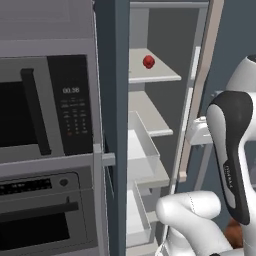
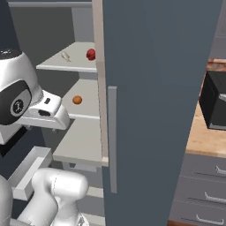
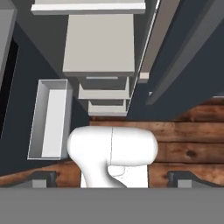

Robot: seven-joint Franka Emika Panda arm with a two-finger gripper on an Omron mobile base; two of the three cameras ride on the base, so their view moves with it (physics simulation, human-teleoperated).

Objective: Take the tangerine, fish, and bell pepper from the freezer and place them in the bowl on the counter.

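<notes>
Microwave display reads 00:38, beside freezer.

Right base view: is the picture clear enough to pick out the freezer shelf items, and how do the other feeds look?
Right base view: even flat light, no glare; bell pepper and tangerine read sharply, a pale item beside the pepper is too small to identify. Left base view: slightly soft, pepper still distinct. Hand view: sharp, mildly shadowed, open gripper pointing down at the floor.
</notes>
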